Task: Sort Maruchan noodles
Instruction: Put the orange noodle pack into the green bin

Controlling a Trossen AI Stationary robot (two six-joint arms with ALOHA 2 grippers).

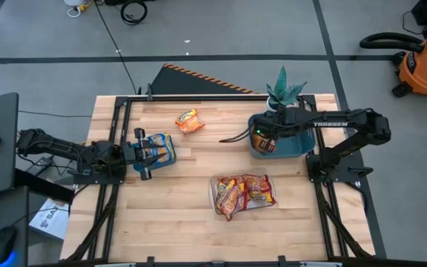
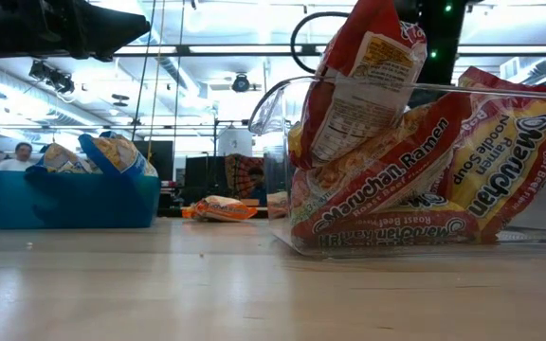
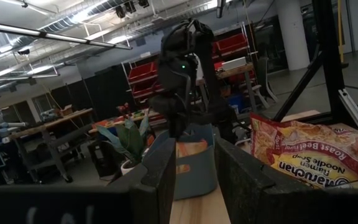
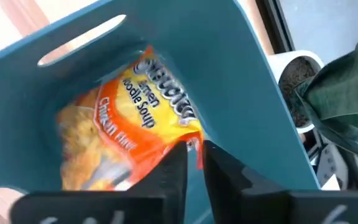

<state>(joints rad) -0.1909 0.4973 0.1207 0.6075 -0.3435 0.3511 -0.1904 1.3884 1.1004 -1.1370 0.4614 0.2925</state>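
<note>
The Maruchan noodles lie in several places. Blue-trimmed packets (image 1: 160, 147) fill a blue bin (image 2: 74, 201) at the table's left. Red-trimmed packets (image 1: 243, 193) stand in a clear container (image 2: 282, 104) near the middle. One orange packet (image 1: 190, 120) lies flat on the table toward the far edge. Another orange packet (image 4: 126, 134) is in the blue bin (image 1: 291, 144) at the right. My right gripper (image 4: 195, 168) hangs over that bin, shut on this packet. My left gripper (image 1: 142, 153) hangs part open high above the left bin, holding nothing. My right gripper pinches the orange packet by its red sealed end (image 4: 198, 151), between the two fingers, coming from above and pointing down into the blue bin. The packet hangs tilted below the fingers, inside the bin's walls; whether its lower end rests on the bin floor, I cannot tell.
A potted plant (image 1: 284, 93) stands at the far edge, right behind the right bin. Bare wood lies between the bins and along the near edge (image 1: 169, 222). A person (image 2: 17, 153) shows in the room beyond the table.
</note>
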